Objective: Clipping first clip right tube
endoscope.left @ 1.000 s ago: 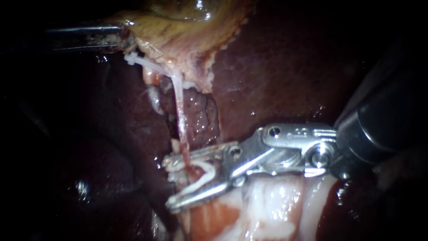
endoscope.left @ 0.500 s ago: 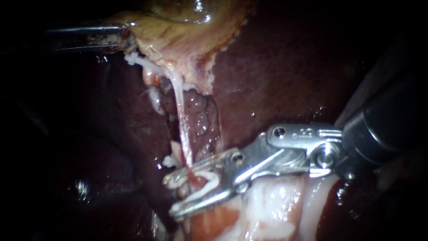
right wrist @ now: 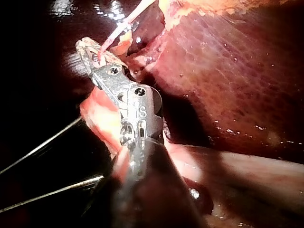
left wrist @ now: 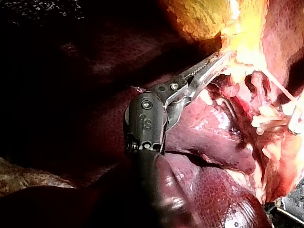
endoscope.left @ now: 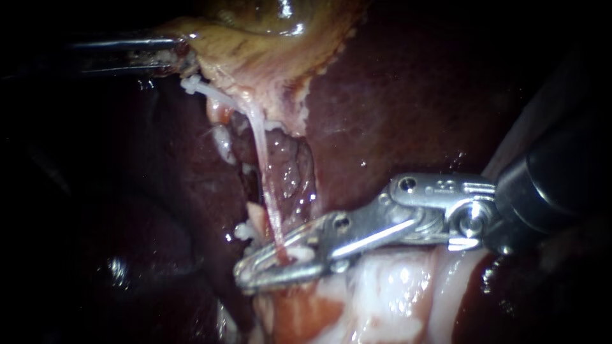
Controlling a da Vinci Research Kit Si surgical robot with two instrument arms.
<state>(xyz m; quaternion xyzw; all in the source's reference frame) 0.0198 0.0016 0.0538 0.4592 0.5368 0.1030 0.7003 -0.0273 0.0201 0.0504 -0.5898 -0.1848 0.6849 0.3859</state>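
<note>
The left instrument (endoscope.left: 182, 54) comes in along the upper left of the endoscope view, and its jaws are clamped on the ragged edge of the gallbladder (endoscope.left: 268, 44), a yellow-tan flap lying across the upper middle. The left wrist view shows the same grip: two toothed jaws lie close together with their tips buried in the pale yellow tissue. From just beside that grip a thin, pale tube (endoscope.left: 261, 153) runs down and slightly rightward, taut, over a dark glistening cleft. It turns reddish near its lower end, where it passes between the jaws of the right instrument (endoscope.left: 242, 277). A few small white shreds of tissue hang beside the tube on its left. The right instrument's jaws are squeezed nearly together on a white clip (endoscope.left: 301, 253), which sits around the tube at that low point. Only a narrow slit shows between the jaws. In the right wrist view the tube rises from between these jaws, ahead of the instrument. Right of the tube spreads the dark red liver (endoscope.left: 408, 102), wet and shiny. Under the right instrument's metal wrist lies pale pink-white tissue (endoscope.left: 389, 293), and its dark shaft leaves toward the right edge
</note>
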